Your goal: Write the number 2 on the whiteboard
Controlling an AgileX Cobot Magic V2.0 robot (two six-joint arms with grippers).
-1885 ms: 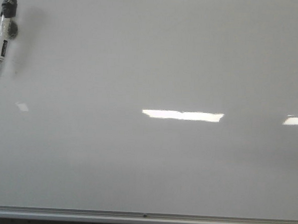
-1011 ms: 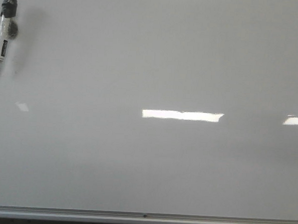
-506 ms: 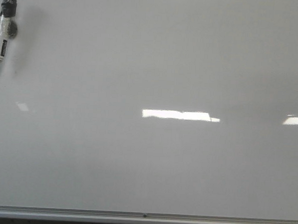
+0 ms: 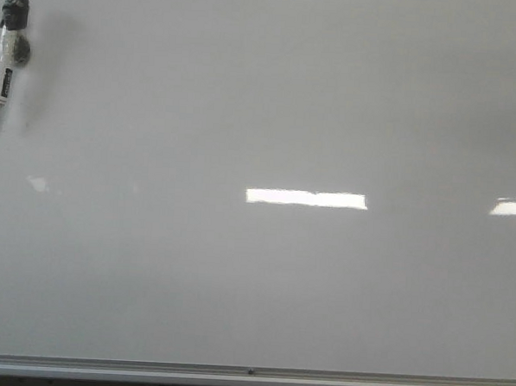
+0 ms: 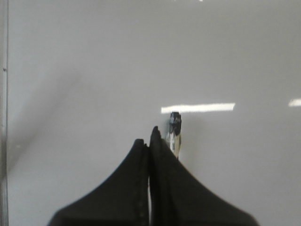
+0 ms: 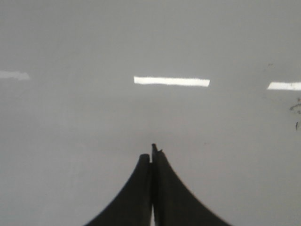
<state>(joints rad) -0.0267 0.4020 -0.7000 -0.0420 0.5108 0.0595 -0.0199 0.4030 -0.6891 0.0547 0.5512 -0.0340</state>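
The whiteboard [image 4: 253,279] fills the front view, with its silver frame edge along the bottom. No number 2 shows on it. A white marker with a black cap [image 4: 3,59] sits on the board at the far left, top, tip pointing down. Neither gripper shows in the front view. My left gripper [image 5: 149,136] is shut and empty over the board [image 5: 94,70]; the marker [image 5: 175,127] shows just past its fingertips, partly hidden by one finger. My right gripper [image 6: 151,153] is shut and empty over bare board [image 6: 94,141].
Bright rectangular light reflections [image 4: 305,198] lie across the board. A few faint black specks [image 6: 296,109] mark the board at the edge of the right wrist view. The frame edge [image 5: 4,117] runs along one side of the left wrist view.
The right end of the middle light reflection has shortened a little. The marker has stayed in place.
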